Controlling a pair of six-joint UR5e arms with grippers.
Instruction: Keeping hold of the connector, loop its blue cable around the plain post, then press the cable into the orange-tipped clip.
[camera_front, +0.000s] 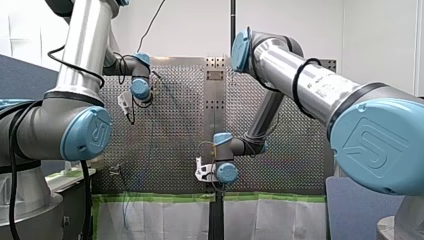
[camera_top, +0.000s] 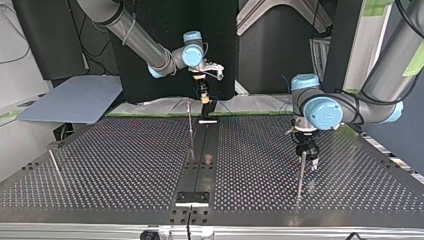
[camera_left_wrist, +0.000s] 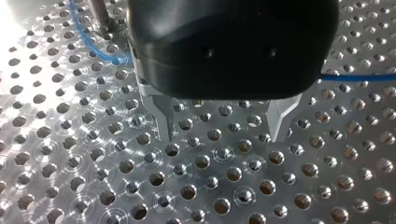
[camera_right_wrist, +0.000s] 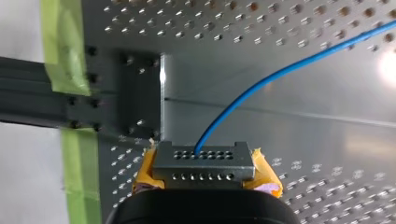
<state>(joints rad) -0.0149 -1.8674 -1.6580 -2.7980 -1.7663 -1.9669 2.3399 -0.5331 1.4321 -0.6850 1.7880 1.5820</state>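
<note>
The right gripper (camera_right_wrist: 203, 178) is clamped on the connector (camera_right_wrist: 201, 161), its yellow pads (camera_right_wrist: 144, 172) pressing the grey block's 2 ends. The blue cable (camera_right_wrist: 261, 84) leaves the connector's face and arcs away over the table (camera_right_wrist: 303, 121). Beyond the connector lie a dark bracket (camera_right_wrist: 140, 93) and strips of green tape (camera_right_wrist: 63, 51) at the table's edge. In the top view my right arm comes in from the upper left and reaches low. Its wrist is bent so the gripper points down at the table's far edge, by the centre rail (camera_top: 205, 150).

The left gripper (camera_left_wrist: 224, 135) holds its 2 metal fingers (camera_left_wrist: 164, 119) apart with nothing between them, tips close to the table. Behind its black body the cable curves past the foot of a post (camera_left_wrist: 99, 14), and another stretch shows at the body's other side. In the top view my left arm comes in from the upper right with its elbow bent. The gripper points straight down, just behind a thin upright post.

Only the wrist views show the grip and the cable plainly. The top view alone shows 3 posts standing well apart; which is the clip I cannot tell. The front view shows both wrists but neither grip.
</note>
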